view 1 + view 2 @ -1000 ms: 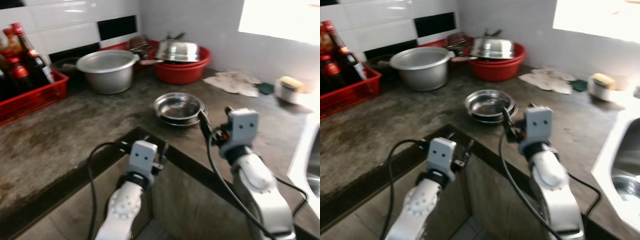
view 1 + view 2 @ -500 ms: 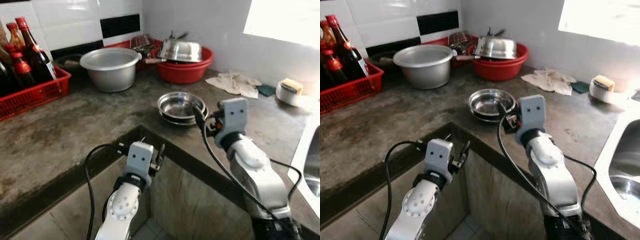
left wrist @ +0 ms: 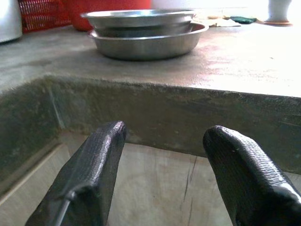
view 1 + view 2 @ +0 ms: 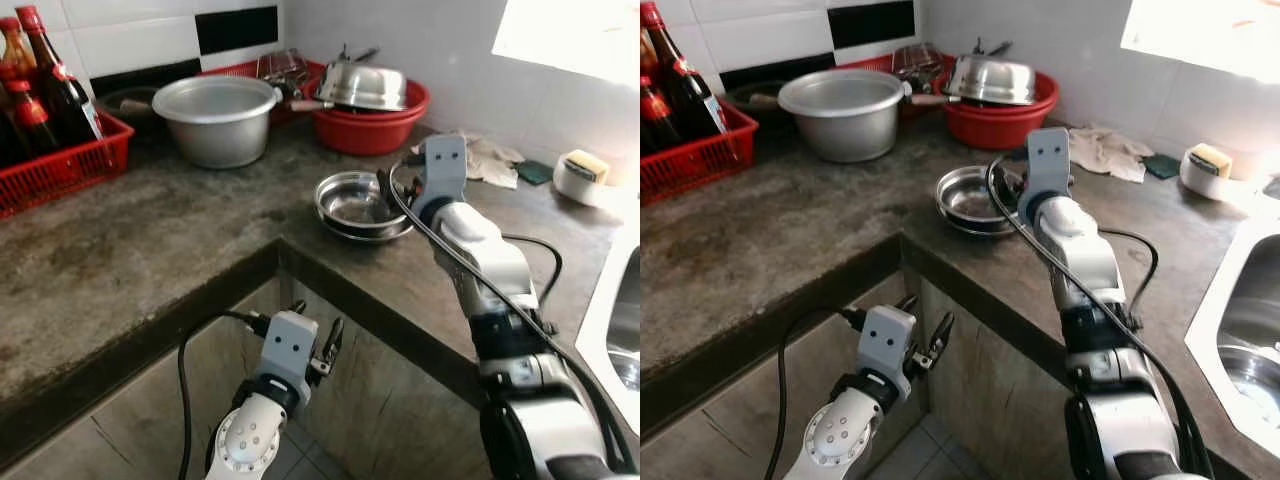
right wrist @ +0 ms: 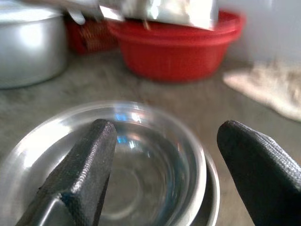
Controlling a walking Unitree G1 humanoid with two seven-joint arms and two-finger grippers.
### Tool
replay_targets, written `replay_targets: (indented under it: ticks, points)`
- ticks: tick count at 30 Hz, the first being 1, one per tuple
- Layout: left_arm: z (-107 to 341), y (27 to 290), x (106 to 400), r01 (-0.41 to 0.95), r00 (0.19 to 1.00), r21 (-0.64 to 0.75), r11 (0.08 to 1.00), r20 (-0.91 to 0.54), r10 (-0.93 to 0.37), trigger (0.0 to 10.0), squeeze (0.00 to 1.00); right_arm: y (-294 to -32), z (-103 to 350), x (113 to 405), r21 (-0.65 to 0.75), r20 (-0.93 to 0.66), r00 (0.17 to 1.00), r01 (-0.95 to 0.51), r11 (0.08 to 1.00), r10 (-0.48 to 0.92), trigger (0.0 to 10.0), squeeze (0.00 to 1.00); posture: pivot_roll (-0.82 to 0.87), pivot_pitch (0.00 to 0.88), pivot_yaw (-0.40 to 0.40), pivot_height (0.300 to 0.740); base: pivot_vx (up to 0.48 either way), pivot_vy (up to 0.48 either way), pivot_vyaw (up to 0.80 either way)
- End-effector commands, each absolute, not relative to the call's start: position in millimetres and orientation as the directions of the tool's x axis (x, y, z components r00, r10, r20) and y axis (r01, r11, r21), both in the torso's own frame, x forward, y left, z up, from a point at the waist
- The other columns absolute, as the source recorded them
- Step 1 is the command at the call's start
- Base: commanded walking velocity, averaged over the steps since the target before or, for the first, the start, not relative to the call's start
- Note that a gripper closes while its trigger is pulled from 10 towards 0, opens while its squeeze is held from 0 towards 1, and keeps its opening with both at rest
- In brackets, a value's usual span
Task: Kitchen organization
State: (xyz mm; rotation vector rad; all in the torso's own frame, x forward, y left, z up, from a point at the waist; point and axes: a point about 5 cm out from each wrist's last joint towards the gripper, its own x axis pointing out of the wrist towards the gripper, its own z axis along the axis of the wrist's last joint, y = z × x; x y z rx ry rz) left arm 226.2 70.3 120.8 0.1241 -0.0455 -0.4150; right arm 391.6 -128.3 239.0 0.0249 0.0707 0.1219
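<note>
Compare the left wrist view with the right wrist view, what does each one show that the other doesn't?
Left wrist view alone: the left gripper, open, below the concrete counter edge, cabinet wall behind.

Right wrist view alone: the right gripper, open, over the bowls, with the red basin, aluminium pot and a cloth beyond.

Both: the stacked steel bowls, seen side-on from the left wrist and from above on the right.

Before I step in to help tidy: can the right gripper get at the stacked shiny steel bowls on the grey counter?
Probably yes. The right gripper hangs open just above the stacked steel bowls, fingers spread over the top bowl's rim, with nothing between them. The red basin stands farther back, out of the way.
</note>
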Motion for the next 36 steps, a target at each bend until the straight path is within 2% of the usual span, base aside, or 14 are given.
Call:
replay_targets:
  ticks: [1,15,17,18,19,20,21,22,23,24,25,26,27,36]
  points:
    - [125,66,223,0.409,0.909,0.117,0.905,0.033,-0.415,10.0,0.00,-135,234,399,0.056,-0.149,0.986,-0.062,0.996,0.070,10.0,0.00,0.20,0.073,-0.109,0.740,0.000,0.000,0.00]
    - [124,69,222,0.394,0.916,0.128,0.910,0.023,-0.400,10.0,0.00,-140,246,416,0.203,-0.210,0.975,-0.032,0.979,0.076,10.0,0.00,0.19,0.073,-0.103,0.740,0.000,0.000,0.00]
    - [124,69,223,0.394,0.916,0.129,0.910,0.023,-0.400,10.0,0.00,-140,248,417,0.216,-0.216,0.973,-0.032,0.976,0.080,8.8,0.00,0.19,0.072,-0.103,0.740,0.000,0.000,0.00]
    - [124,69,223,0.394,0.916,0.130,0.910,0.024,-0.400,10.0,0.00,-140,248,417,0.219,-0.221,0.972,-0.031,0.975,0.081,8.9,0.00,0.19,0.071,-0.103,0.740,0.000,0.000,0.00]
    - [124,69,224,0.394,0.916,0.130,0.910,0.024,-0.400,10.0,0.00,-139,248,417,0.215,-0.222,0.971,-0.037,0.976,0.086,10.0,0.00,0.19,0.070,-0.102,0.740,0.000,0.000,0.00]
    - [124,69,224,0.393,0.917,0.130,0.910,0.024,-0.399,10.0,0.00,-139,248,418,0.213,-0.222,0.971,-0.041,0.976,0.090,10.0,0.00,0.19,0.070,-0.102,0.740,0.000,0.000,0.00]
    - [123,69,224,0.392,0.917,0.132,0.910,0.023,-0.399,10.0,0.00,-137,249,418,0.221,-0.215,0.972,-0.048,0.974,0.097,6.7,0.00,0.19,0.068,-0.102,0.740,0.000,0.000,0.00]
    - [123,69,224,0.392,0.917,0.132,0.910,0.023,-0.399,10.0,0.00,-137,249,418,0.221,-0.215,0.972,-0.048,0.974,0.097,6.7,0.00,0.19,0.068,-0.102,0.740,0.000,0.000,0.00]
    - [124,69,224,0.392,0.917,0.131,0.911,0.024,-0.398,10.0,0.00,-136,250,418,0.218,-0.217,0.971,-0.049,0.975,0.098,3.9,0.00,0.19,0.065,-0.104,0.740,0.000,0.000,0.00]
    - [124,69,225,0.391,0.918,0.132,0.911,0.024,-0.397,10.0,0.00,-135,250,419,0.230,-0.218,0.970,-0.052,0.972,0.103,4.5,0.00,0.19,0.065,-0.104,0.740,0.000,0.000,0.00]
    - [124,69,225,0.389,0.918,0.132,0.912,0.024,-0.396,10.0,0.00,-134,250,419,0.223,-0.219,0.970,-0.059,0.973,0.109,3.9,0.00,0.19,0.065,-0.104,0.740,0.000,0.000,0.00]
    - [123,69,225,0.389,0.918,0.132,0.912,0.023,-0.395,10.0,0.00,-134,250,419,0.215,-0.222,0.969,-0.062,0.975,0.111,4.6,0.00,0.19,0.062,-0.104,0.740,0.000,0.000,0.00]
    - [123,69,225,0.388,0.919,0.132,0.912,0.023,-0.395,10.0,0.00,-133,250,419,0.211,-0.228,0.967,-0.063,0.975,0.112,10.0,0.00,0.19,0.061,-0.106,0.740,0.000,0.000,0.00]
    - [123,69,225,0.389,0.918,0.136,0.911,0.023,-0.396,10.0,0.00,-130,247,421,0.204,-0.261,0.958,-0.064,0.977,0.117,10.0,0.00,0.19,0.049,-0.105,0.740,0.000,0.000,0.00]
